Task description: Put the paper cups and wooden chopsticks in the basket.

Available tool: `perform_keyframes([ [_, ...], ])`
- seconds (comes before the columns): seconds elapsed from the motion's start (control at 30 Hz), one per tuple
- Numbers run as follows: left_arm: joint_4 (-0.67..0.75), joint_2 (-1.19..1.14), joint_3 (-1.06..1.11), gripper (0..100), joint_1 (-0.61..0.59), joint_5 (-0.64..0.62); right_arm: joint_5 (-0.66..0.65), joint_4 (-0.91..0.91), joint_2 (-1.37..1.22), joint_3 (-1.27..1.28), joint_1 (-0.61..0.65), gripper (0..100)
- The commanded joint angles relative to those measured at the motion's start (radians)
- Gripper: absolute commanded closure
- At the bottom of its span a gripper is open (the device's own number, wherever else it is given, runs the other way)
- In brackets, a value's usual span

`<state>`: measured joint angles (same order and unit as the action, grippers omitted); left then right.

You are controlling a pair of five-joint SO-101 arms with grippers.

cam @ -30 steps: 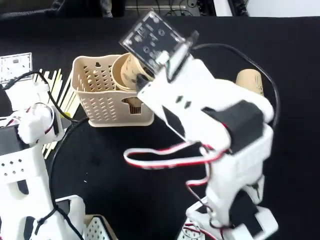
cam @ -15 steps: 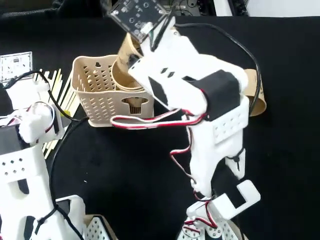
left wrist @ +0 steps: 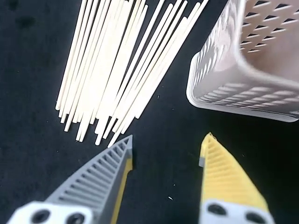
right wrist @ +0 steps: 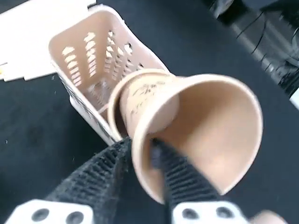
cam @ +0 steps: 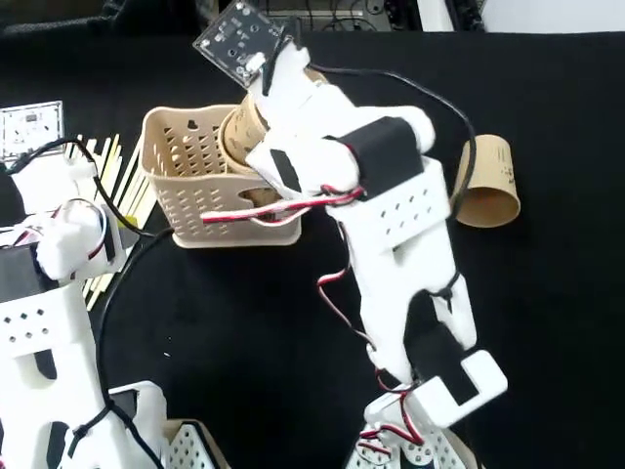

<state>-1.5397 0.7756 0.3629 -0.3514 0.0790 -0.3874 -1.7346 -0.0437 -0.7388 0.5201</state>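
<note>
Right tool (right wrist: 148,156) letting go of tilted paper cup (right wrist: 201,121) over basket (right wrist: 79,56), left tool (left wrist: 163,151) spread, empty; risk: cup snags wall, topples out.

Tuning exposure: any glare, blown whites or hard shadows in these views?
High view: even light, no hard shadows on the black table; the white right arm is bright, detail intact. Left wrist view: wooden chopsticks pale on black, blown out in the middle of the bundle. Right wrist view: white surface beside the basket is blown out; the paper cup in the jaws is evenly lit.
</note>
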Motion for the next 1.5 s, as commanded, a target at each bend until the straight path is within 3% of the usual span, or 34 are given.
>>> perform_keyframes([
  [0.0, 0.008, 0.002, -0.004, 76, -0.008, 0.006, 0.006, -0.029, 0.028, -0.019, -0.011, 69.6],
  [0.37, 0.008, 0.002, -0.004, 76, -0.008, 0.006, 0.011, -0.029, 0.028, -0.196, 0.037, 74.0],
  [0.47, 0.008, 0.002, -0.004, 76, -0.008, 0.006, 0.011, -0.032, 0.036, -0.22, -0.081, 73.7],
  [0.6, 0.008, 0.002, -0.004, 76, -0.008, 0.006, -0.028, -0.032, 0.077, -0.124, -0.354, 73.7],
  [0.9, 0.008, 0.0, -0.002, 76, -0.008, 0.006, -0.427, 0.054, 0.134, 0.403, -0.786, 73.7],
  [1.17, 0.008, 0.0, -0.002, 76, -0.008, 0.029, -0.588, 0.296, 0.117, 0.69, -0.865, 73.7],
  [1.33, 0.006, 0.0, -0.002, 76, -0.015, 0.084, -0.586, 0.626, 0.105, 0.905, -0.924, 74.0],
  [1.47, 0.006, 0.0, -0.002, 76, -0.015, 0.1, -0.589, 0.724, 0.099, 0.975, -0.911, 74.0],
])
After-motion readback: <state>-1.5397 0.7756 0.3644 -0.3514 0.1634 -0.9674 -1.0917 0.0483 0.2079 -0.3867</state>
